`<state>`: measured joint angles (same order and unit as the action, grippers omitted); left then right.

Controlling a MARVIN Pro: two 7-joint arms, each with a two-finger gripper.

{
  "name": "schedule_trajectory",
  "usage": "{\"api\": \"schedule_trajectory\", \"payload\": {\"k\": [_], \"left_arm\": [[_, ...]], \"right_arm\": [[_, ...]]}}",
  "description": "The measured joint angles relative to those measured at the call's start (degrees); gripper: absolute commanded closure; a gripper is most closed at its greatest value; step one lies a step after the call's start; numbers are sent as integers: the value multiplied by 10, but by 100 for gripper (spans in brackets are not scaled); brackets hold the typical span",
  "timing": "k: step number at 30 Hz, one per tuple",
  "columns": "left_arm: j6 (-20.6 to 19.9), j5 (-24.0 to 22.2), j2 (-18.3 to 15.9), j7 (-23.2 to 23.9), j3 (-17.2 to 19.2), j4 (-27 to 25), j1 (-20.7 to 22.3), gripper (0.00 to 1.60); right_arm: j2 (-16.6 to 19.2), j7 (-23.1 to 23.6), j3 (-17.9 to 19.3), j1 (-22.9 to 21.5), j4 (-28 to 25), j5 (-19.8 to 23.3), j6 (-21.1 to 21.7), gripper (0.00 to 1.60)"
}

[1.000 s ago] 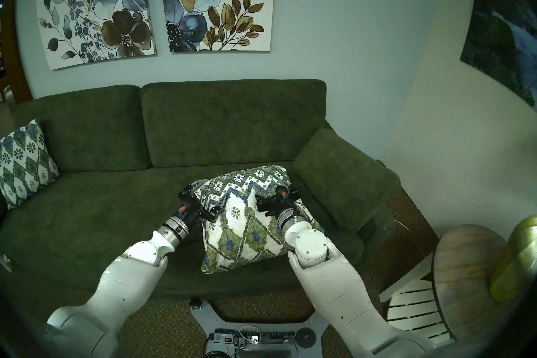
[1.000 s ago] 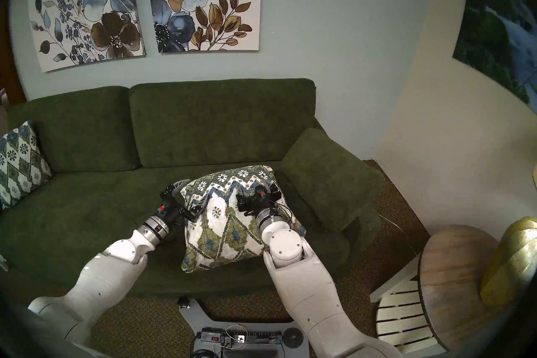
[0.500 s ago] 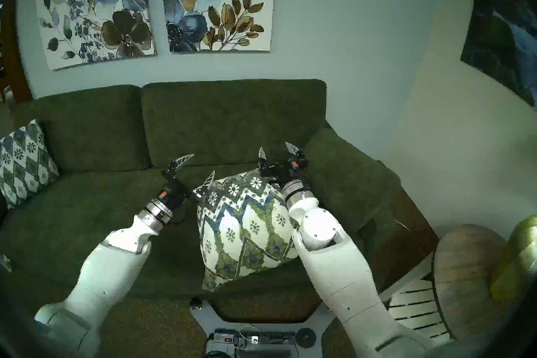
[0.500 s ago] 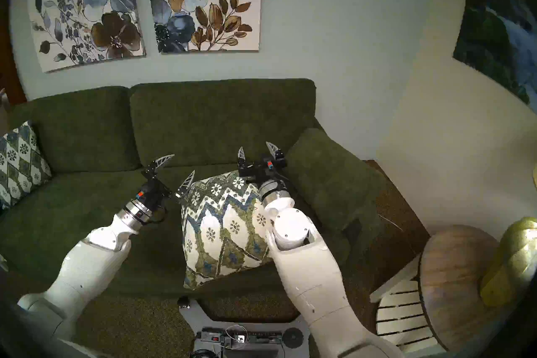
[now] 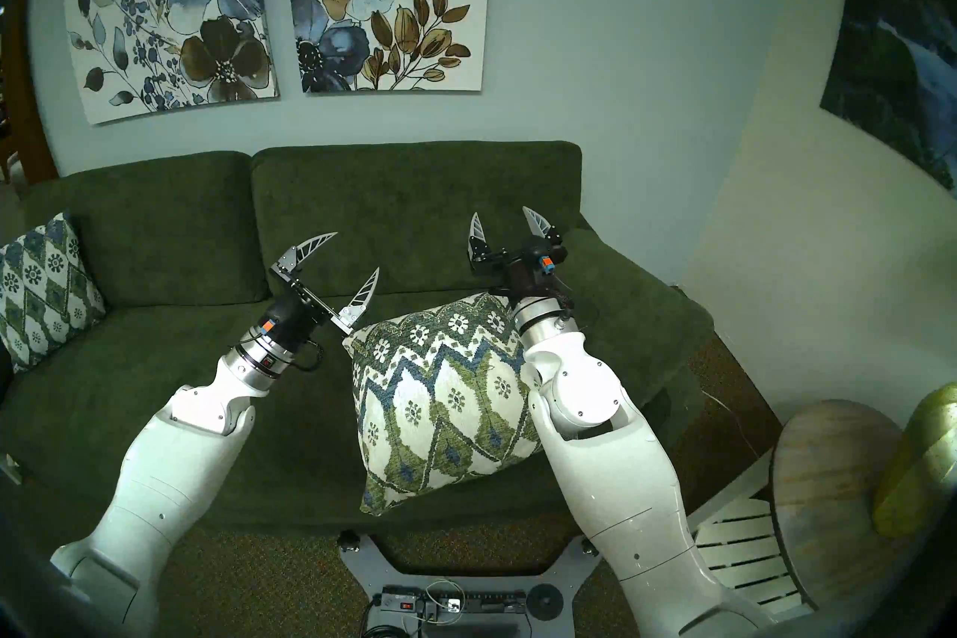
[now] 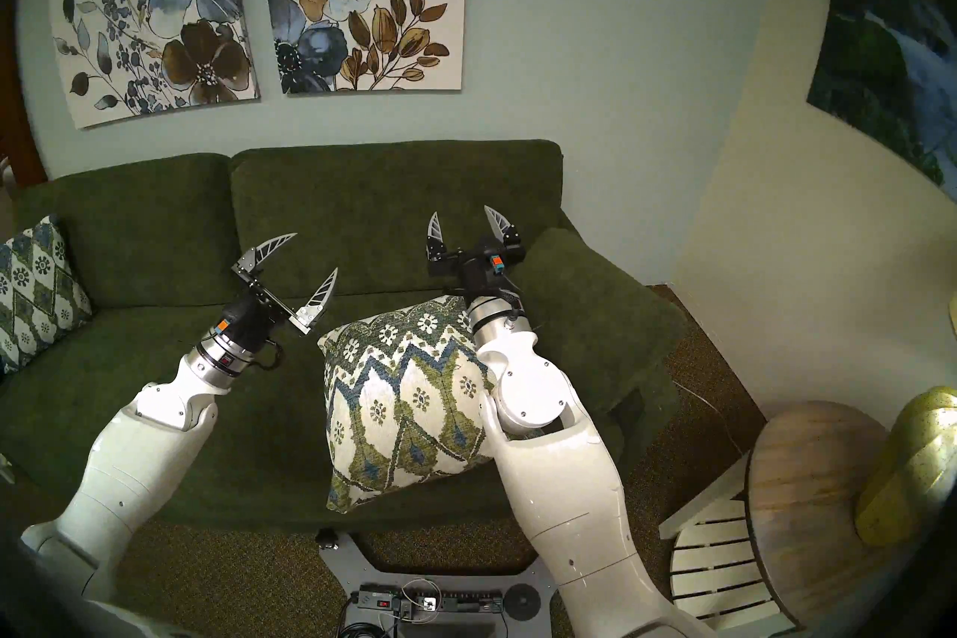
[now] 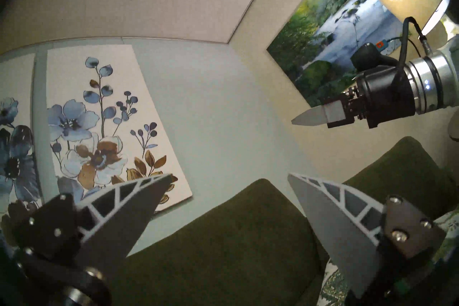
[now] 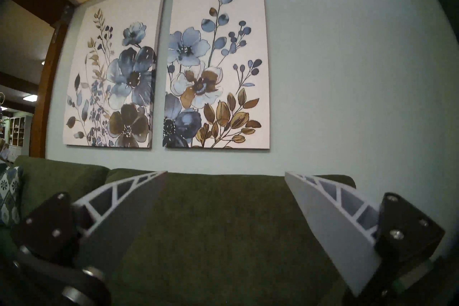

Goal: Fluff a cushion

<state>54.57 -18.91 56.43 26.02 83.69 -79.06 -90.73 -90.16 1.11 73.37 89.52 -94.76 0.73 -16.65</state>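
The cushion [image 5: 445, 393] [image 6: 409, 399], plump, white with olive and blue zigzags and rosettes, stands tilted on the green sofa seat [image 5: 171, 362] near its front edge. My left gripper [image 5: 357, 251] [image 6: 317, 251] is open and empty, raised above and left of the cushion's top left corner. My right gripper [image 5: 501, 213] [image 6: 461, 211] is open and empty, raised above the cushion's top right corner; my right forearm lies along the cushion's right side. A strip of the cushion [image 7: 450, 221] shows at the right edge of the left wrist view.
A darker diamond-lattice cushion [image 5: 44, 290] leans at the sofa's left end. The sofa's right armrest [image 5: 621, 310] is close to my right arm. A round wooden side table [image 5: 839, 481] with a yellow lamp base [image 5: 927, 461] stands at the right. The back cushions [image 5: 414, 217] are behind both grippers.
Both grippers pressed into the cushion's top, dented it, then let go, opened and rose up and back. The cushion has sprung back plump and smooth.
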Motion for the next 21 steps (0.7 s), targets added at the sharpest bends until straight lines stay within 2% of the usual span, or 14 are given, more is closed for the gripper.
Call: {"api": "schedule_trajectory", "payload": {"k": [5,10,21], "left_arm": [[2,-18,-8,0,6,-39,-35,0],[-10,-31,-9,-5,-5,-39,-66,0],[-93,-32,32,-12,-81,87,-67,0]], "right_arm": [[17,8,5,35,-32,8,8,0],[33,15,10,66,-15,17,44,0],[44,25,8,94,126,21,119,0]]}}
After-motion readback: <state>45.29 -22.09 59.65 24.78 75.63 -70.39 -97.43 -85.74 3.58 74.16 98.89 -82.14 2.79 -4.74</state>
